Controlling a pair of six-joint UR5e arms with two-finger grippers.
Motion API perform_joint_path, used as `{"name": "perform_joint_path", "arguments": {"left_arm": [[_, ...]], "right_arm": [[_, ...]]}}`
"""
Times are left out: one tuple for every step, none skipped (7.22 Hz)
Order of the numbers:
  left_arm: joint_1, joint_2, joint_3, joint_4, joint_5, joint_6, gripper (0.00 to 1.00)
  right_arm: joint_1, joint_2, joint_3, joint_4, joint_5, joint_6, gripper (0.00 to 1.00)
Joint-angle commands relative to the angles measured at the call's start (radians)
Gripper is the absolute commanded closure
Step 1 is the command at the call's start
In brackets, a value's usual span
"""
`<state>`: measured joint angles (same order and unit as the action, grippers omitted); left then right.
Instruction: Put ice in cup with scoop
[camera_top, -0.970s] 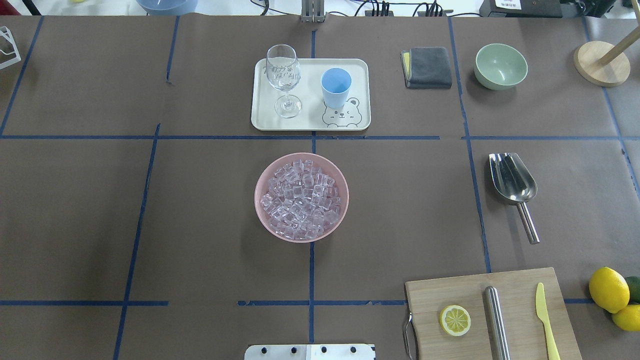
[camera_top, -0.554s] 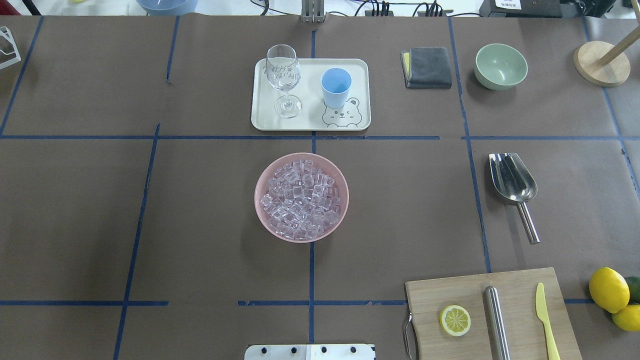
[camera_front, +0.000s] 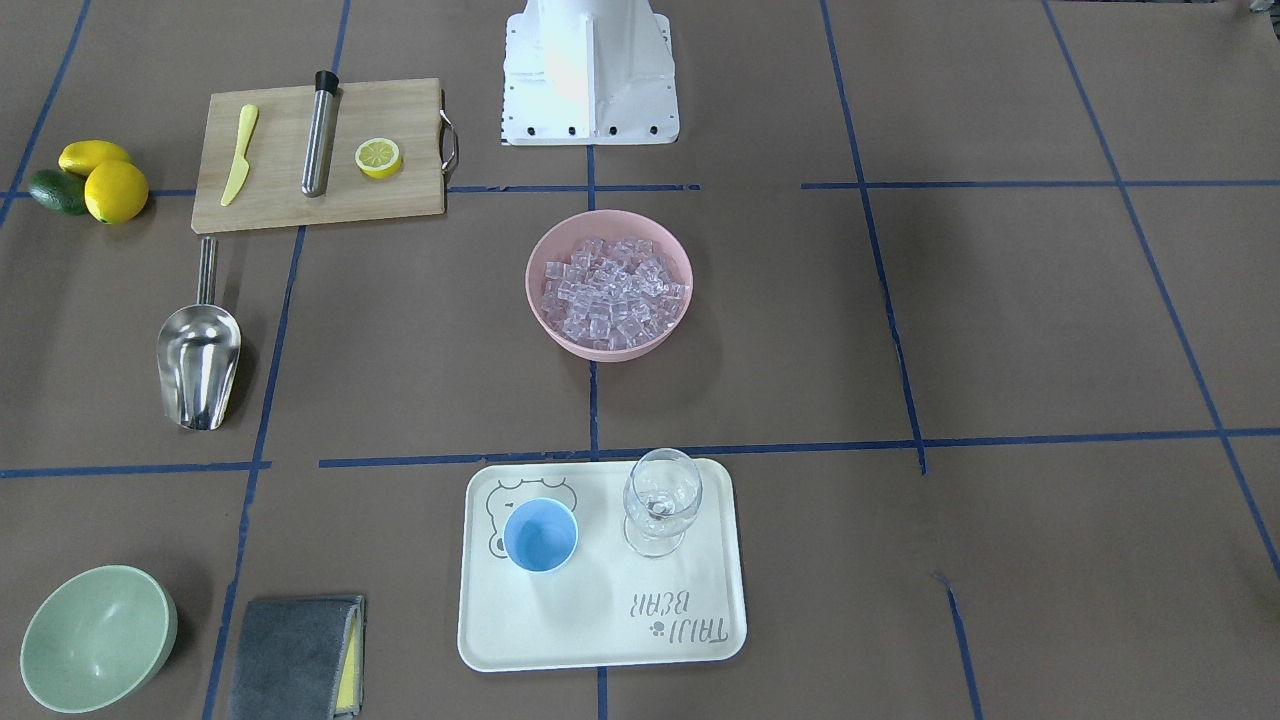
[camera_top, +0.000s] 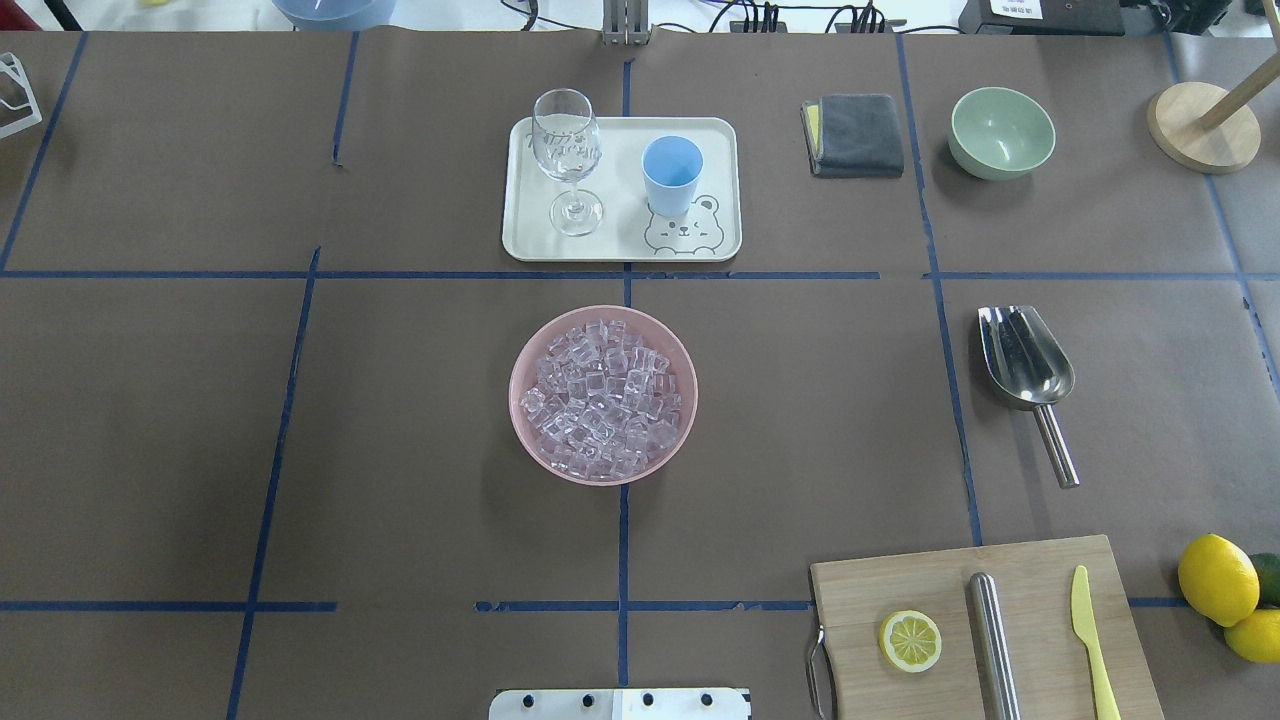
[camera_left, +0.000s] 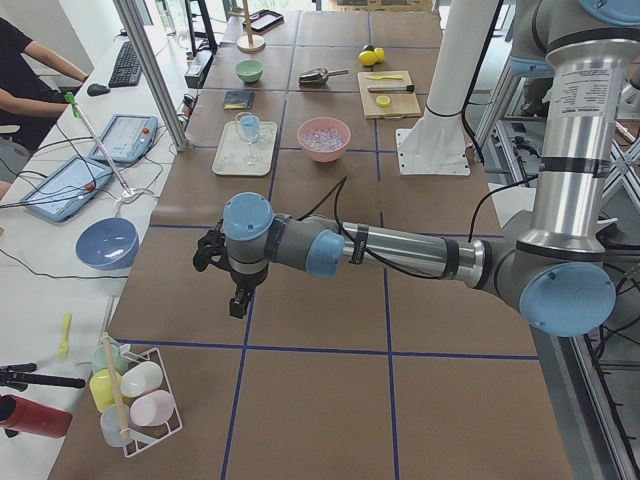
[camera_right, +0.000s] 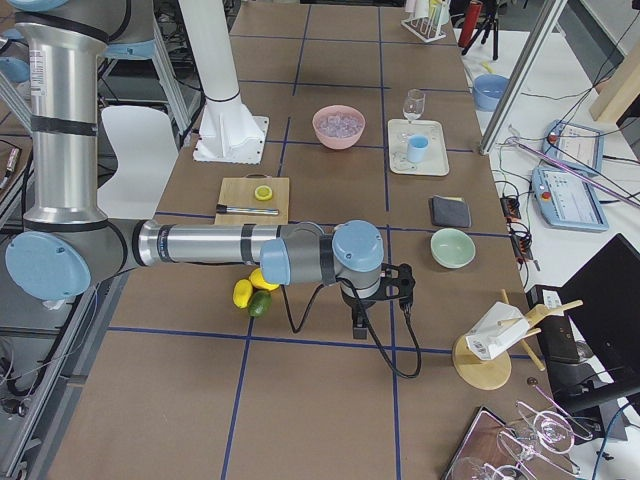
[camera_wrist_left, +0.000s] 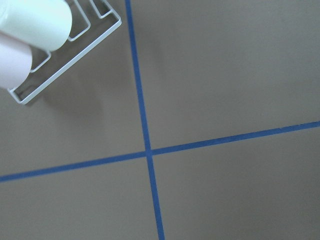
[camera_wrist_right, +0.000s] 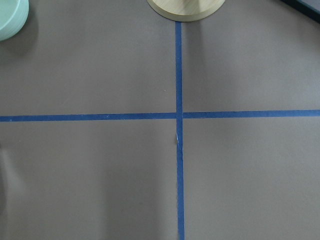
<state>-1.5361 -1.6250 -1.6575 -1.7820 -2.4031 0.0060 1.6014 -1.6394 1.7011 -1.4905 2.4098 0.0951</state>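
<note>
The ice (camera_top: 603, 400) fills a pink bowl (camera_top: 516, 385) at the table's middle. The light-blue cup (camera_top: 671, 172) stands upright on a cream tray (camera_top: 525, 240) beyond the bowl; it looks empty in the front view (camera_front: 540, 535). The steel scoop (camera_top: 1025, 358) lies on the table right of the bowl, handle toward the robot. My left gripper (camera_left: 237, 300) hangs over the table's far left end and my right gripper (camera_right: 360, 322) over its far right end, both far from these things. They show only in side views, and both are open.
A wine glass (camera_top: 567, 150) stands on the tray left of the cup. A cutting board (camera_top: 940, 590) with lemon slice, steel cylinder and yellow knife lies front right, lemons (camera_top: 1217, 578) beside it. A grey cloth (camera_top: 858, 134), green bowl (camera_top: 1001, 130) and wooden stand (camera_top: 1200, 125) sit back right.
</note>
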Motion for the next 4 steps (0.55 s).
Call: {"name": "perform_joint_path", "arguments": {"left_arm": [[0.068,-0.027,-0.007,-0.105,-0.101,-0.005,0.0],[0.121,-0.048,-0.03,-0.103,-0.105,-0.005,0.0],[0.152,-0.062,-0.062,-0.103,-0.105,-0.005,0.0],[0.187,-0.085,-0.07,-0.105,-0.105,-0.005,0.0]], "right_arm": [[-0.059,0.024,0.047,0.004,0.002,0.0,0.0],[-0.096,0.095,0.073,-0.003,-0.012,0.003,0.0],[-0.119,0.119,0.06,0.006,-0.009,0.003,0.0],[-0.139,0.107,0.051,0.013,-0.002,0.006,0.0]]}}
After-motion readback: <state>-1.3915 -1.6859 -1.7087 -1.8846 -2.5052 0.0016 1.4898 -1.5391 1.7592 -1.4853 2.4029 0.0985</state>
